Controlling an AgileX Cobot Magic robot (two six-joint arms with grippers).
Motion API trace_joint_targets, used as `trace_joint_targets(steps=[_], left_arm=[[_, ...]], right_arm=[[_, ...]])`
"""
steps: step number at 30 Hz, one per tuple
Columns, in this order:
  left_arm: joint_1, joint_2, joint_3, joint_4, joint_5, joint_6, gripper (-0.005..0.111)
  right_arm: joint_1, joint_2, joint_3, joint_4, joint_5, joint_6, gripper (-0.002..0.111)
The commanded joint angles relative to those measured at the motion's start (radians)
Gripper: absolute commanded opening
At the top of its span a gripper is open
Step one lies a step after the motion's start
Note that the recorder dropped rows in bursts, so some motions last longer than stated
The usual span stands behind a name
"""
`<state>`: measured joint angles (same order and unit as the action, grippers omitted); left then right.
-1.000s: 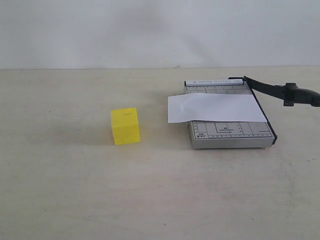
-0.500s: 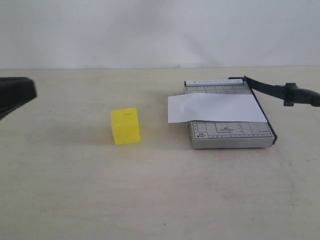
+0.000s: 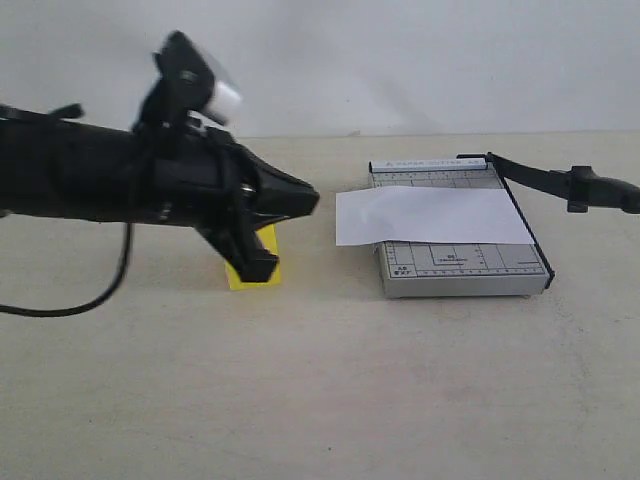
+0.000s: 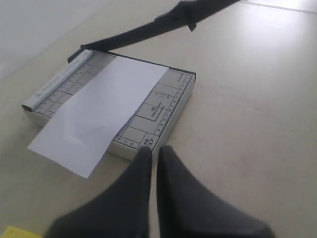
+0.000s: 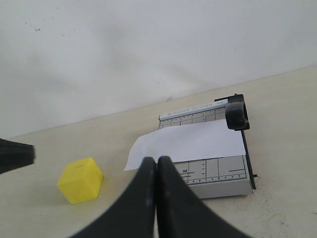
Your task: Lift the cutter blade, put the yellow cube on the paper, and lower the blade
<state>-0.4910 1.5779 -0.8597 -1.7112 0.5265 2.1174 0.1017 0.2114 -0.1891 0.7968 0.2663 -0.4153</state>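
Note:
The yellow cube (image 3: 266,268) sits on the table left of the grey trimmer (image 3: 460,268), mostly hidden in the exterior view behind my left arm. In the right wrist view the yellow cube (image 5: 80,180) shows in full. The white paper (image 3: 430,215) lies across the trimmer and overhangs its left side. The cutter blade (image 3: 540,180) stands raised off the trimmer's right edge, handle (image 3: 603,190) out to the right. My left gripper (image 3: 312,200) hovers shut above the cube, pointing at the paper. The left gripper (image 4: 153,151) and the right gripper (image 5: 156,161) both hold nothing.
The beige table (image 3: 320,400) meets a plain white wall at the back. A black cable (image 3: 70,308) hangs from my left arm toward the left edge. My right arm is out of the exterior view.
My left arm has swept in from the left edge and now hangs over the yellow cube. The cube, paper and raised blade have not moved.

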Motion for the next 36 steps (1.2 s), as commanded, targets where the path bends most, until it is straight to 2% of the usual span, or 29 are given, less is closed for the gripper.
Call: trace_joint_targets(steps=[1, 6, 12, 24, 36], left_arm=[[-0.098, 0.163, -0.124, -0.004, -0.105, 0.016, 0.005], [-0.186, 0.287, -0.256, -0.004, -0.217, 0.016, 0.005], [-0.255, 0.42, -0.418, -0.033, -0.446, 0.016, 0.005], [-0.313, 0.645, -0.715, -0.033, -0.48, -0.008, 0.005], [-0.311, 0.767, -0.832, -0.033, -0.527, 0.007, 0.005]], right_arm=[[0.001, -0.004, 0.003, 0.003, -0.005, -0.004, 0.0], [0.001, -0.004, 0.003, 0.003, -0.005, -0.004, 0.0], [0.001, -0.004, 0.003, 0.003, -0.005, -0.004, 0.0], [0.001, -0.004, 0.003, 0.003, -0.005, -0.004, 0.0], [0.008, -0.004, 0.003, 0.003, -0.005, -0.004, 0.0]])
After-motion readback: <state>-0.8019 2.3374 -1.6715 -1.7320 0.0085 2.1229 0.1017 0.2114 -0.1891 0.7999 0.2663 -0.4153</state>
